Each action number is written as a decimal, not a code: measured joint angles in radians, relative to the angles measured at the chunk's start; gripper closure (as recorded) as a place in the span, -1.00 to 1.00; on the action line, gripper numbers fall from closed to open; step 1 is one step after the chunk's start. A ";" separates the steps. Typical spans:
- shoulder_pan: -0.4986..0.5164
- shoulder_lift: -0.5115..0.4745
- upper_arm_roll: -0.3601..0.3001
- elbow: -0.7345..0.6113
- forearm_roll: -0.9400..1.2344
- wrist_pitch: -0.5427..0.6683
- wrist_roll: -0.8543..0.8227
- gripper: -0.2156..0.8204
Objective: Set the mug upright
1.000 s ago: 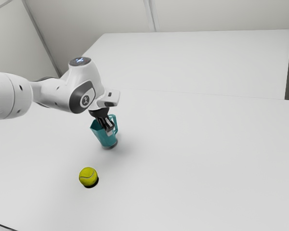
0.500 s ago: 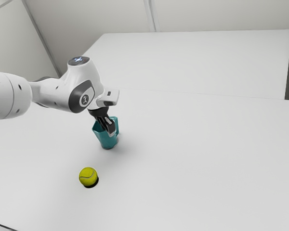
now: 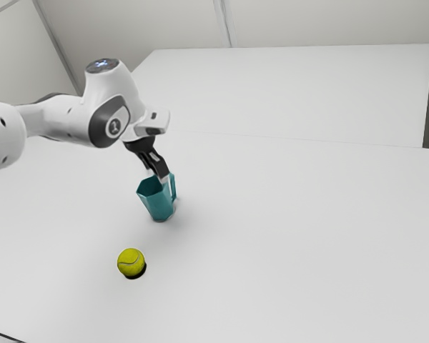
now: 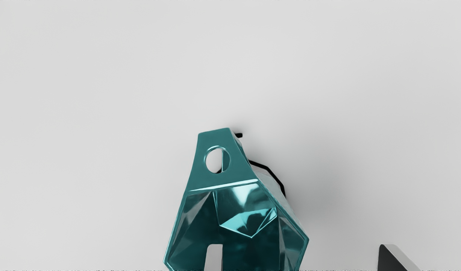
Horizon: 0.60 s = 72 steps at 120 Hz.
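1. Teal mug (image 3: 157, 204), in the exterior view, stands upright on the white table (image 3: 293, 236), mouth up, its handle (image 3: 174, 187) toward the exterior view's right. One second ago it leaned slightly; since the half-second-ago frame it has kept its place.
2. The black gripper (image 3: 157, 176) has risen from its lower position at the mug, and the arm (image 3: 75, 121) has drawn up and back toward the exterior view's left. Its fingertips now sit up around rim level.
3. The tennis ball (image 3: 131, 261) has not moved; it lies near the mug, apart from it.
4. In the wrist view, the gripper is open, its fingers spread wide: one overlaps the mug's mouth, the other stands well outside the rim (image 4: 306, 241). Nothing is gripped between them.
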 joint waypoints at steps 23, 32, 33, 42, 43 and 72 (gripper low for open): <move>-0.006 0.005 0.000 0.166 -0.006 -0.136 -0.013 -0.34; -0.010 0.018 0.004 0.252 -0.009 -0.212 -0.023 -0.41; -0.011 0.022 0.006 0.265 -0.009 -0.222 -0.025 -0.42; -0.012 0.058 0.015 0.371 -0.016 -0.302 -0.039 -0.47; -0.011 0.062 0.015 0.383 -0.017 -0.311 -0.041 -0.47; 0.008 0.201 0.013 0.704 -0.056 -0.579 -0.109 -0.55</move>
